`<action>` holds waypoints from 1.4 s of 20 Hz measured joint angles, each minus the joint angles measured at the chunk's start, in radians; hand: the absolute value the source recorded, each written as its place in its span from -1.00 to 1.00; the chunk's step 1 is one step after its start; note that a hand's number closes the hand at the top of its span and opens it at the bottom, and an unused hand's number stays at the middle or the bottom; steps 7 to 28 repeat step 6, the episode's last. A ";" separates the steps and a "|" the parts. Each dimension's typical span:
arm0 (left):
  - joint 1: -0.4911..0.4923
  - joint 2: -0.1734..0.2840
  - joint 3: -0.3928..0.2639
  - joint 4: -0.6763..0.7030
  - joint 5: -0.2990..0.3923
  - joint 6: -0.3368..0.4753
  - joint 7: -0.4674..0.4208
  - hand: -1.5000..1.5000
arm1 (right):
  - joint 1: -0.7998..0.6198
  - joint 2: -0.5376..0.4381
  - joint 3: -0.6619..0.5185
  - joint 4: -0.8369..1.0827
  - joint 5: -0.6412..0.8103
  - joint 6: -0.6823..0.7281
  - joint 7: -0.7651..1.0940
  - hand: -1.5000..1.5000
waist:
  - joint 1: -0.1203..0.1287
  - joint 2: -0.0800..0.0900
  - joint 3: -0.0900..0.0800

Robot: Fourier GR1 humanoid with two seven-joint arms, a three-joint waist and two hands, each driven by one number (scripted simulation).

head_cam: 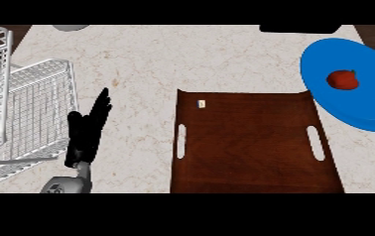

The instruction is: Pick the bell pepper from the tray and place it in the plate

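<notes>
Left hand is seen at the lower left of the head view, forearm entering from the bottom edge; fingers are held straight and pressed close together, pointing up and slightly right; nothing is held, nothing is touched by the fingertips. Right hand is not shown anywhere in the view.

Bell pepper is found far to the right of the left hand and a bit further up the counter; it is small, red, with a dark stem at its upper right; it is resting inside the blue plate, close to the plate's middle. The plate is cut off by the right edge of the view; its lower left rim lies just beside the tray's upper right corner, and overlap there cannot be told.

Tray is placed to the right of the hand, apart from it with bare counter between; dark brown wood, a slot handle cut near each of its left and right sides; a small pale tag is seen near its upper left corner; no pepper is carried on it.

White wire rack is located just left of the hand; contact with the hand cannot be told. Counter is beige marble. A grey round object is clipped at the top edge above the hand; a black object is clipped at the top edge, up and far right.
</notes>
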 measured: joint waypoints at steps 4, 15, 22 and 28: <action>-0.002 -0.001 0.000 0.001 0.000 -0.002 -0.002 0.00 | 0.008 -0.012 -0.006 0.002 -0.005 -0.013 0.012 -1.00 | 0.002 0.001 0.000; -0.007 -0.004 0.001 0.010 -0.005 0.006 -0.001 0.00 | 0.015 -0.020 -0.005 0.003 -0.003 -0.013 0.016 -1.00 | 0.002 0.002 0.001; -0.007 -0.004 0.001 0.010 -0.005 0.006 -0.001 0.00 | 0.015 -0.020 -0.005 0.003 -0.003 -0.013 0.016 -1.00 | 0.002 0.002 0.001; -0.007 -0.004 0.001 0.010 -0.005 0.006 -0.001 0.00 | 0.015 -0.020 -0.005 0.003 -0.003 -0.013 0.016 -1.00 | 0.002 0.002 0.001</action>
